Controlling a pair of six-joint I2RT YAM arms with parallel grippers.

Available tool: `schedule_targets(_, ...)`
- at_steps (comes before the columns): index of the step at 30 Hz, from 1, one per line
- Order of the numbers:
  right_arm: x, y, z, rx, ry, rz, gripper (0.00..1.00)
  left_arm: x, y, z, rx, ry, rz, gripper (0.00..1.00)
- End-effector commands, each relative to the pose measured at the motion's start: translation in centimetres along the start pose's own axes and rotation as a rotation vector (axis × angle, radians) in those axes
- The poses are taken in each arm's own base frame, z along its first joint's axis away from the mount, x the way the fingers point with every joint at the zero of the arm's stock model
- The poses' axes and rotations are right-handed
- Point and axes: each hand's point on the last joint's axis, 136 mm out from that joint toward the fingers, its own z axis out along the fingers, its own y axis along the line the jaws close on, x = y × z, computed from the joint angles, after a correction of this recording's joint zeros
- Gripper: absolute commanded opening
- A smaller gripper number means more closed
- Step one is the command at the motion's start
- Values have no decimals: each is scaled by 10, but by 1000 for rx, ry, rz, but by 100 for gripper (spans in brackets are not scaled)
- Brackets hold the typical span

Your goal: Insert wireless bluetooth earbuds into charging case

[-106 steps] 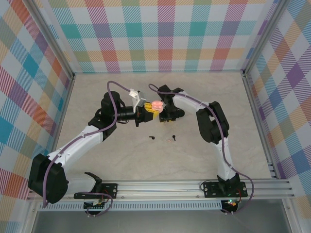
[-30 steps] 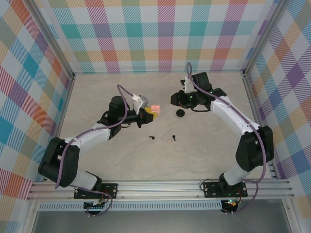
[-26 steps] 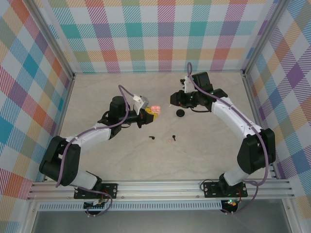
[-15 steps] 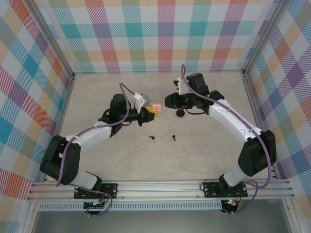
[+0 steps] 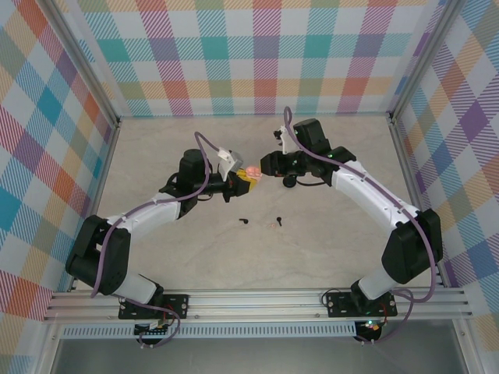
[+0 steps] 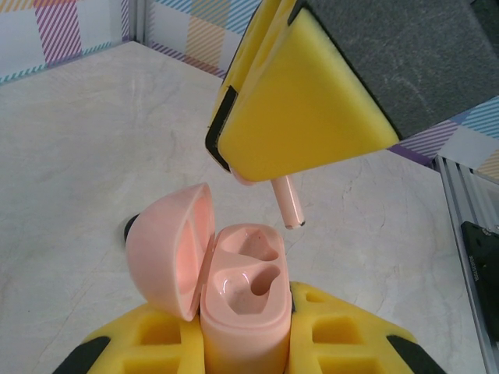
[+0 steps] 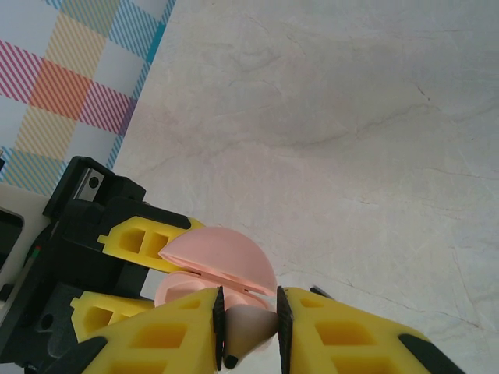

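Observation:
The pink charging case [image 6: 242,312] stands upright with my left gripper [image 6: 242,347] shut on it. Its lid [image 6: 171,249] is swung open to the left and both sockets look empty. My right gripper [image 7: 248,327] is shut on a pale pinkish-white earbud [image 7: 249,323]. That earbud's stem [image 6: 288,204] hangs just above the case's far socket, apart from it. In the top view the case [image 5: 252,171] sits between the left gripper [image 5: 243,181] and the right gripper [image 5: 265,167] at mid-table.
A black earbud [image 5: 243,222], another black one [image 5: 279,220] and a pale one [image 5: 272,226] lie on the marble table in front of the grippers. A small black round case [image 5: 290,182] sits beneath the right arm. Plaid walls enclose the table.
My right gripper has risen from the table, bringing the pale earbud over the open case. The left gripper has come down with the case.

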Motion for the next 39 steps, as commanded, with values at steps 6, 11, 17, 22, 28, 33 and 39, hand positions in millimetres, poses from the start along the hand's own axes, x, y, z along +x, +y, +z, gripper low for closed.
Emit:
schedule_targets(6, -17, 20, -10, -17, -80, -60, 27, -12, -11, 5, 45, -16, 40, 9)
schedule_targets(11, -17, 21, -8, -3, -86, -65, 27, -14, -10, 6, 41, -23, 36, 9)
schedule_targets(17, -15, 19, -7, 14, -84, -70, 27, -17, -6, 7, 27, -36, 17, 9)
schedule_targets(22, -14, 15, -7, 39, -88, -75, 27, -19, -4, 8, 19, -42, 2, 9)
schedule_targets(28, -13, 12, -8, 61, -96, -81, 27, -22, -1, 8, 9, -47, -21, 9)
schedule_targets(33, -12, 11, -6, 68, -93, -85, 27, -24, 0, 10, 10, -51, -34, 9)
schedule_targets(39, -9, 9, -2, 79, -81, -88, 27, -26, 1, 11, 10, -57, -52, 9)
